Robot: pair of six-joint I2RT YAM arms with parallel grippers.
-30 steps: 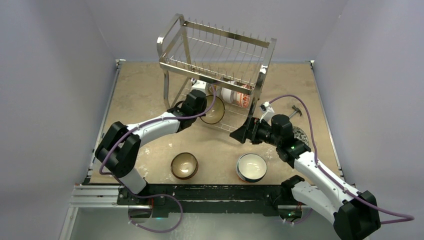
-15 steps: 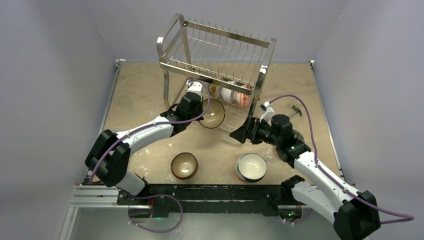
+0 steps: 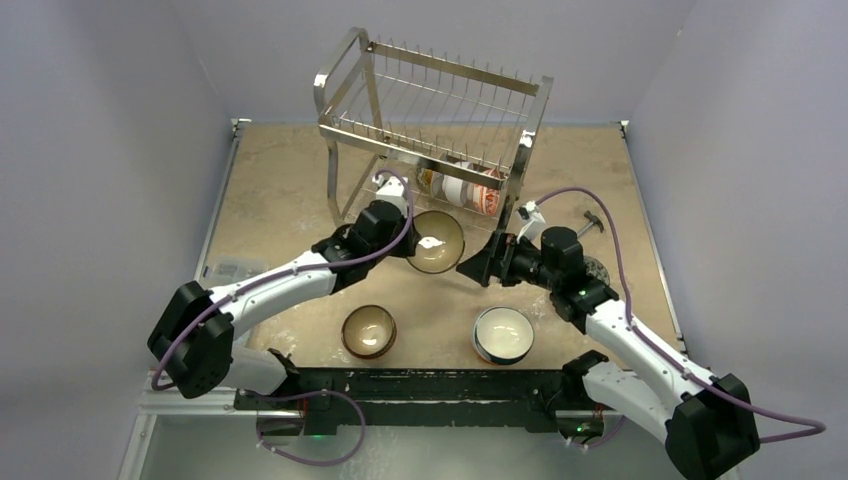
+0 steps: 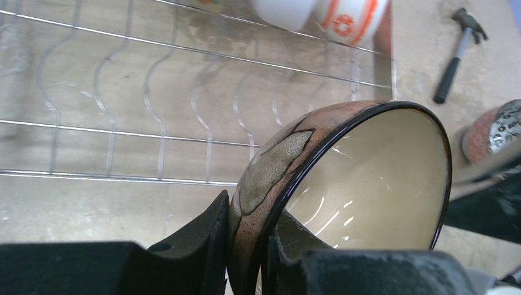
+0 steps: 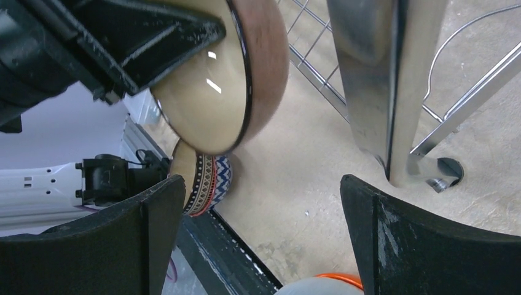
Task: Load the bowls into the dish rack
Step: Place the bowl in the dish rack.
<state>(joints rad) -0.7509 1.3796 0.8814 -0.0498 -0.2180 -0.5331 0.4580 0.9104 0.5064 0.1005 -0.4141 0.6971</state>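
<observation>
My left gripper [image 3: 408, 243] is shut on the rim of a brown bowl with a cream inside [image 3: 436, 243], held tilted just in front of the chrome dish rack [image 3: 430, 110]. In the left wrist view the fingers [image 4: 215, 227] pinch the bowl's wall [image 4: 289, 153], one inside and one outside. My right gripper [image 3: 478, 266] is open and empty just right of that bowl; its view shows the bowl [image 5: 246, 74] ahead of its spread jaws [image 5: 261, 203]. White and orange bowls [image 3: 470, 187] lie in the rack's lower tier.
A brown bowl [image 3: 368, 331] and a blue-patterned white bowl [image 3: 503, 334] sit on the table near the front. A round reddish object with a grey-and-black patterned top [image 3: 600, 268] lies beside the right arm. A small hammer [image 3: 592, 222] lies at the right. The rack's leg [image 5: 381, 92] stands close to my right gripper.
My left arm has drawn the brown bowl back from the rack's lower tier toward the front and right. My right gripper has shifted slightly toward it and stays open.
</observation>
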